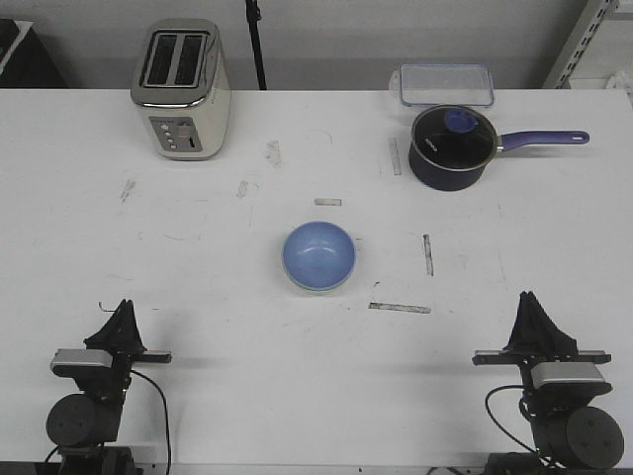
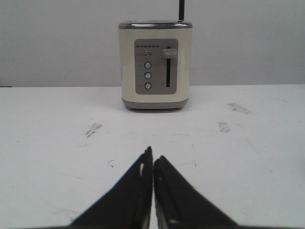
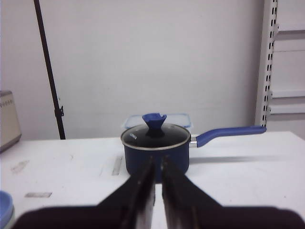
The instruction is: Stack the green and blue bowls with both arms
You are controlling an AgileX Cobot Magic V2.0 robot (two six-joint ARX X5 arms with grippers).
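So as far as I can tell the stacking looks done already. The blue bowl [image 1: 318, 256] sits in the middle of the table [image 1: 198, 297], and there's a thin pale green rim peeking out under its near-right edge, which I read as the green bowl [image 1: 341, 284] nested underneath. I can't see more of the green one than that sliver, so whether blue is seated flat in it is a guess, but it looks level from the front.

Both my arms are parked at the near edge, well apart from the bowls. My left gripper [image 2: 153, 160] has its fingers pressed together with nothing between them, pointing toward the toaster [image 1: 184, 89] at the far left. My right gripper [image 3: 157, 162] is pinched closed too, also empty, aimed at the navy saucepan [image 1: 453, 146] with its glass lid at the far right. A clear lidded container [image 1: 444, 85] sits just behind the pan.

Room-wise it's comfy. Lots of bare table between the bowls and either arm, just some tape strips and scuff marks. The stack is nowhere near a table edge. If anything needs a nudge, the only clutter is along the far side, and the pan's handle sticks out to the right, away from the bowls.
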